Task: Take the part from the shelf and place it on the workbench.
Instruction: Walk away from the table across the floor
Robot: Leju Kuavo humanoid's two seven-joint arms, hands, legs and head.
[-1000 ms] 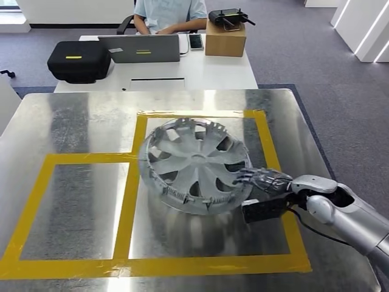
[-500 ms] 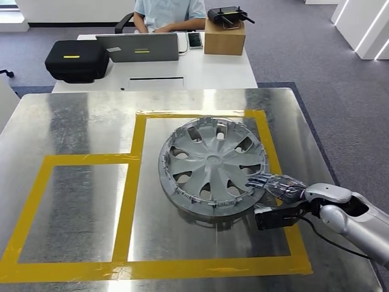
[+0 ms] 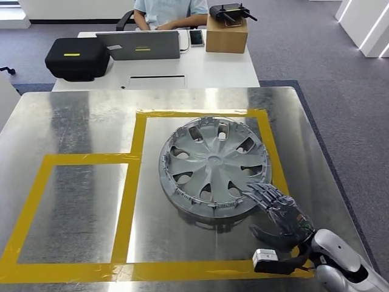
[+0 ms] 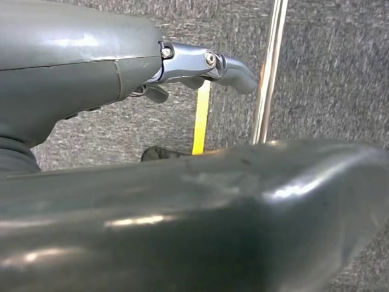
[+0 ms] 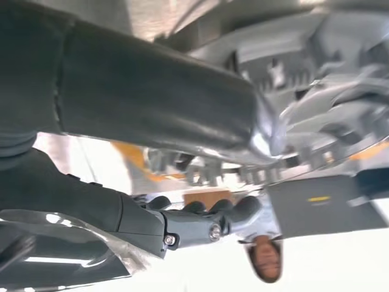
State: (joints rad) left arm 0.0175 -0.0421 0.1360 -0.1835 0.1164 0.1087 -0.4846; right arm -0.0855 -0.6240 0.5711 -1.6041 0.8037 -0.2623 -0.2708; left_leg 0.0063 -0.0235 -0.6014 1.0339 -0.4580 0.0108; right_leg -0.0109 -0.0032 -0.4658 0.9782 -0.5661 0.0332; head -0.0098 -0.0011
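Head view: the hubcap [image 3: 214, 167] lies flat on the workbench [image 3: 82, 128], just ahead of the right hand [image 3: 279, 213], whose spread fingers hold nothing but may touch its rim; a careless retreat could snag and drag it. Right wrist view: hubcap close beyond the thumb [image 5: 155, 97]. Left wrist view: left hand [image 4: 202, 64], grip unclear, over carpet.

A shiny, brushed-metal workbench [image 3: 82, 121] is filling most of the frame, with yellow tape [image 3: 133, 182] marking two rectangles on it. A grey plastic, multi-spoke wheel cover [image 3: 214, 167] is lying flat inside the larger rectangle, right of centre, its lower right rim nearing the tape's right strip.
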